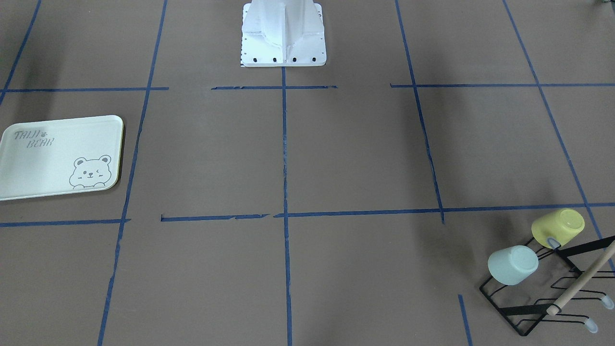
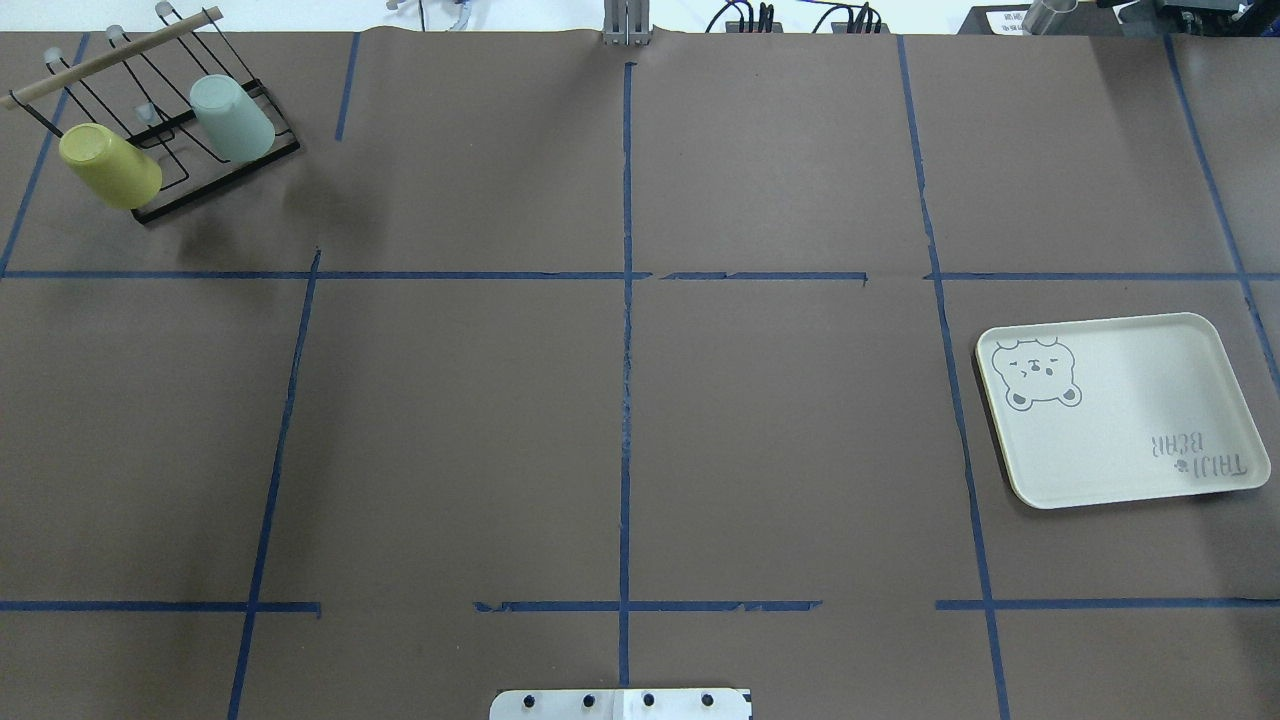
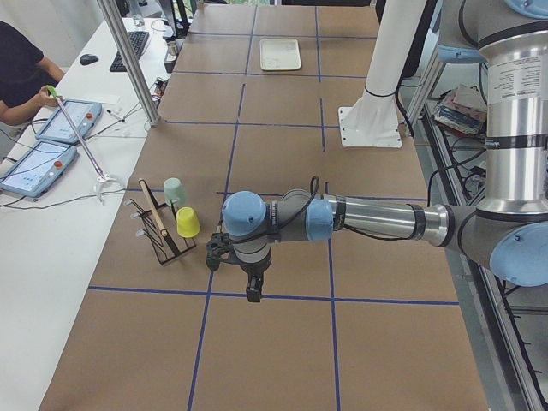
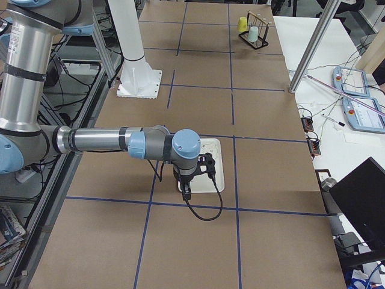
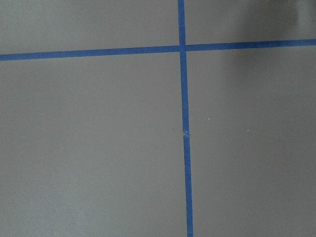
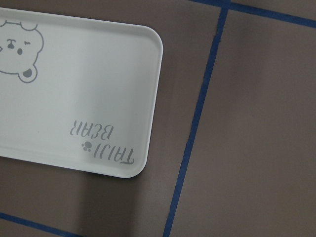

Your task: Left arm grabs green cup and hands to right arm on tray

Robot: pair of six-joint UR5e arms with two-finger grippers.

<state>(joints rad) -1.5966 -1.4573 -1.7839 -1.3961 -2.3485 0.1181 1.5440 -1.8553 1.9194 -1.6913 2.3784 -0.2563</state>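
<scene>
The brown table (image 2: pixel 450 450) carries blue tape lines (image 2: pixel 627 400), the tray (image 2: pixel 1120 440) and a wire rack (image 2: pixel 220 181).

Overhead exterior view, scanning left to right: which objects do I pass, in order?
yellow cup → green cup → white base plate → tray

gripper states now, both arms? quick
Left gripper: cannot tell open or shut; shows only in the side view. Green cup is on the rack, not in it.
Right gripper: cannot tell; side view only.
</scene>
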